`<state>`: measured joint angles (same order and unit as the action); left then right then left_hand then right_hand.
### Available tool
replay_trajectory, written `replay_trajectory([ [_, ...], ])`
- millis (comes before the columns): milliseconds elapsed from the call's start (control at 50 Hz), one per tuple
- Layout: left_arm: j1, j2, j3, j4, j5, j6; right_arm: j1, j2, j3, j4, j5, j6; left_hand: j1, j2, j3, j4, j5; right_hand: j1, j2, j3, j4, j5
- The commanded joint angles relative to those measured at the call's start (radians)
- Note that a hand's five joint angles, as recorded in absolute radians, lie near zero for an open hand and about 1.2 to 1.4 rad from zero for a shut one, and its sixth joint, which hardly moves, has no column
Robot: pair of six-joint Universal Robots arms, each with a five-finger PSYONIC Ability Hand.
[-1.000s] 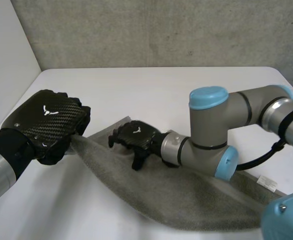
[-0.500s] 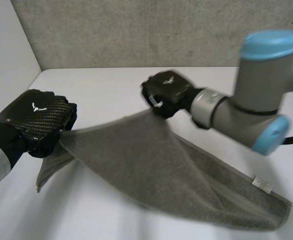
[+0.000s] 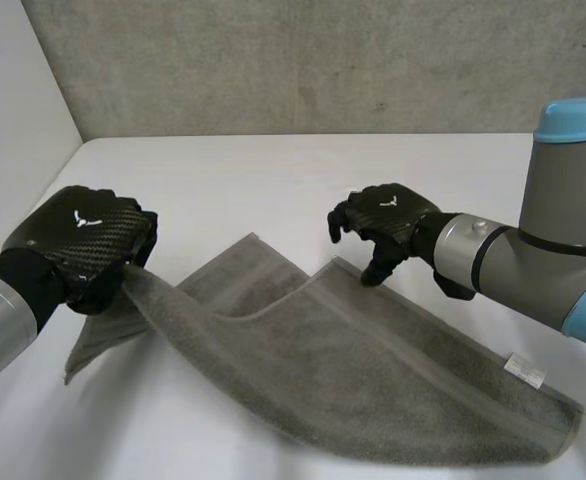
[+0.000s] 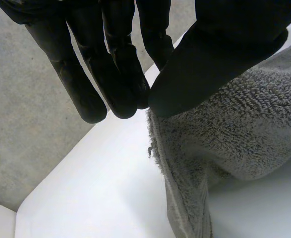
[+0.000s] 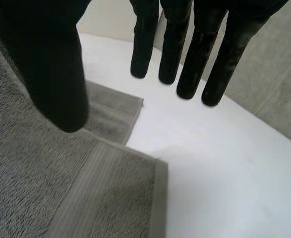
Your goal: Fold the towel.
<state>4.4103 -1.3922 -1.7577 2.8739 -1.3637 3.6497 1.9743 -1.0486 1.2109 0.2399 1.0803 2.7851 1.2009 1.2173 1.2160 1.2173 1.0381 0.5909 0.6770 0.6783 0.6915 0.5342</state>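
Pinching towel [image 3: 373, 375] edge with left robot hand [image 3: 78, 245]; holding right robot hand [image 3: 383, 220] by towel corner, fingers half curled.

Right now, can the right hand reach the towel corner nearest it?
Probably yes: the right hand hangs part open right at that corner of the towel, with nothing between them.

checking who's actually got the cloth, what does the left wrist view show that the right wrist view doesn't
Left wrist view: the left robot hand pinches an edge of the towel between thumb and fingers, and the cloth drapes down from the pinch towards the table.
Right wrist view: the right robot hand is part open, fingers half curled and holding nothing, above two towel corners lying flat, one layer over the other.
Both: the grey towel, the white table and the concrete wall behind.
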Motion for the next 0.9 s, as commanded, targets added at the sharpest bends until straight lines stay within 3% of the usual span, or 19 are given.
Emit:
replay_trajectory([
  [20, -0.018, 0.018, -0.002, -0.004, -0.002, -0.002, 0.024, 0.116, -0.117, 0.007, -0.017, 0.004, 0.195, 0.179, 0.18, 0.179, 0.184, -0.136, -0.222, -0.223, -0.236, -0.254],
  [200, -0.068, 0.085, 0.02, -0.012, -0.003, 0.003, 0.141, 0.332, -0.347, 0.143, -0.126, 0.014, 0.195, 0.179, 0.18, 0.179, 0.184, -0.192, -0.278, -0.279, -0.292, -0.31],
  [460, -0.068, 0.12, 0.017, -0.028, 0.0, 0.006, 0.225, 0.412, -0.396, 0.167, -0.203, 0.017, 0.195, 0.179, 0.18, 0.179, 0.184, -0.136, -0.222, -0.224, -0.237, -0.254],
  [520, -0.068, 0.12, 0.017, -0.028, 0.0, 0.007, 0.23, 0.426, -0.401, 0.167, -0.198, 0.022, 0.195, 0.179, 0.18, 0.179, 0.184, -0.06, -0.146, -0.147, -0.16, -0.177],
  [560, -0.066, 0.119, 0.015, -0.028, 0.0, 0.007, 0.23, 0.429, -0.404, 0.161, -0.183, 0.024, 0.195, 0.179, 0.18, 0.179, 0.184, 0.392, 0.306, 0.305, 0.292, 0.275],
  [580, -0.066, 0.119, 0.015, -0.028, 0.0, 0.007, 0.23, 0.429, -0.404, 0.16, -0.183, 0.024, 0.195, 0.179, 0.18, 0.179, 0.184, 0.395, 0.309, 0.308, 0.295, 0.278],
  [600, -0.065, 0.117, 0.012, -0.025, 0.0, 0.007, 0.23, 0.421, -0.413, 0.156, -0.171, 0.024, 0.195, 0.179, 0.18, 0.179, 0.184, 0.695, 0.609, 0.607, 0.594, 0.577],
  [620, -0.06, 0.113, 0.006, -0.024, 0.0, 0.007, 0.23, 0.412, -0.422, 0.153, -0.146, 0.024, 0.195, 0.179, 0.18, 0.179, 0.184, 0.804, 0.718, 0.717, 0.704, 0.686],
  [740, -0.046, 0.09, -0.035, -0.016, 0.0, 0.01, 0.212, 0.277, -0.368, 0.113, -0.016, 0.021, 0.195, 0.179, 0.18, 0.179, 0.184, 0.805, 0.719, 0.718, 0.705, 0.688],
  [900, -0.029, -0.001, -0.062, 0.004, 0.002, 0.01, 0.098, 0.052, -0.124, 0.056, -0.011, -0.019, 0.195, 0.179, 0.18, 0.179, 0.184, 0.805, 0.719, 0.718, 0.705, 0.688],
])
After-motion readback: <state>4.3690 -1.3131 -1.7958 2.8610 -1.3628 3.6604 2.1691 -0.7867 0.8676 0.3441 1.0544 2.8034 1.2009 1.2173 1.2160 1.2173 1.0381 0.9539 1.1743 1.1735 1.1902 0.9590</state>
